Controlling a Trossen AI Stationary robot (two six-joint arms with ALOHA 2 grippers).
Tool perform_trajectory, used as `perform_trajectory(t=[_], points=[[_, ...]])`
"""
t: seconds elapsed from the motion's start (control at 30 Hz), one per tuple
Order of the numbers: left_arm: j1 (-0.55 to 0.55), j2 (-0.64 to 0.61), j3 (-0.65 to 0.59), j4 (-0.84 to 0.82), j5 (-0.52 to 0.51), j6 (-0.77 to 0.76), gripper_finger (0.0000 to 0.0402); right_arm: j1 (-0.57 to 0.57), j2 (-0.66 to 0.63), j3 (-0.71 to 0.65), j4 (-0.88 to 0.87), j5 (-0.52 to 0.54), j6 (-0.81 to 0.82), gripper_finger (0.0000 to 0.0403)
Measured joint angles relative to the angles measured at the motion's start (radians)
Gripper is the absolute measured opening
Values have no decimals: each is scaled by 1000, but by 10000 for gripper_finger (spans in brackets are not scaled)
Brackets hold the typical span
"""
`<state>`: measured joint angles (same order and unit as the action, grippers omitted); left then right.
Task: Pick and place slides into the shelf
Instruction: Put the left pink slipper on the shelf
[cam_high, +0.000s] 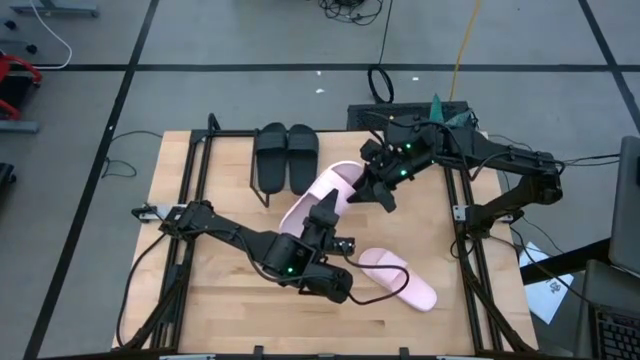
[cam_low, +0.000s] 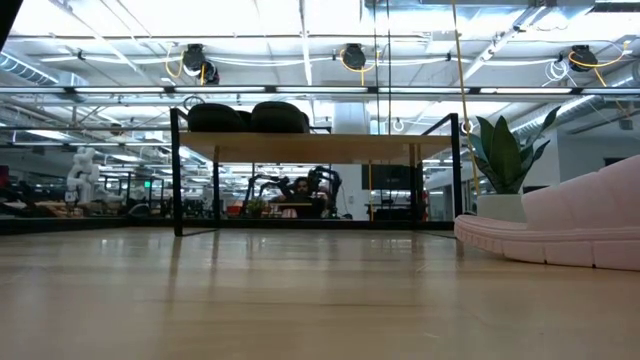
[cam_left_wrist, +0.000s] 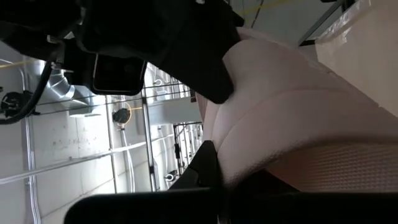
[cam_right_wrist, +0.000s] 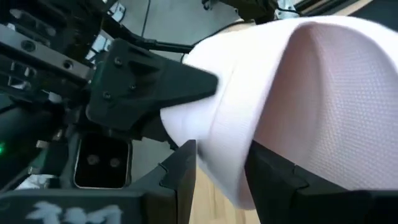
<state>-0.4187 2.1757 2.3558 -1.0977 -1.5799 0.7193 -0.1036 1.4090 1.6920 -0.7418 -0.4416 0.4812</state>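
Two black slides stand side by side on the shelf at its left part. One pink slide hangs in the air over the table's middle, between my two grippers. My left gripper is shut at the slide's near side. My right gripper is part open around its far-right end. A second pink slide lies sole down on the table at the near right. My left gripper lies with its shut fingers against the pink slide's near part, level, coming from the table's near left. The slide hides the place of contact, so I cannot tell whether the fingers hook under anything. My right gripper has the pink slide's far-right edge between its two part-open fingers. The fingers come from the table's right, slanting down. The slide is lifted clear of the table.
A potted plant stands behind the shelf's right end. Black frame rails run along the table's right and left sides. A sheet of paper lies off the right edge. Bare tabletop shows at the near left.
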Motion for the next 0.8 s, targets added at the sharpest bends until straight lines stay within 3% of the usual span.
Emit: perform_trajectory(t=[0.17,0.37,0.8], points=[[-4,0,0,2,0,-21,0,-8,-2,0,12,-5,-25,105],[-6,0,0,3,5,-22,2,-8,-8,0,10,-11,-95,13],[-38,0,0,3,10,68,44,-39,-6,0,1,-10,-125,3]])
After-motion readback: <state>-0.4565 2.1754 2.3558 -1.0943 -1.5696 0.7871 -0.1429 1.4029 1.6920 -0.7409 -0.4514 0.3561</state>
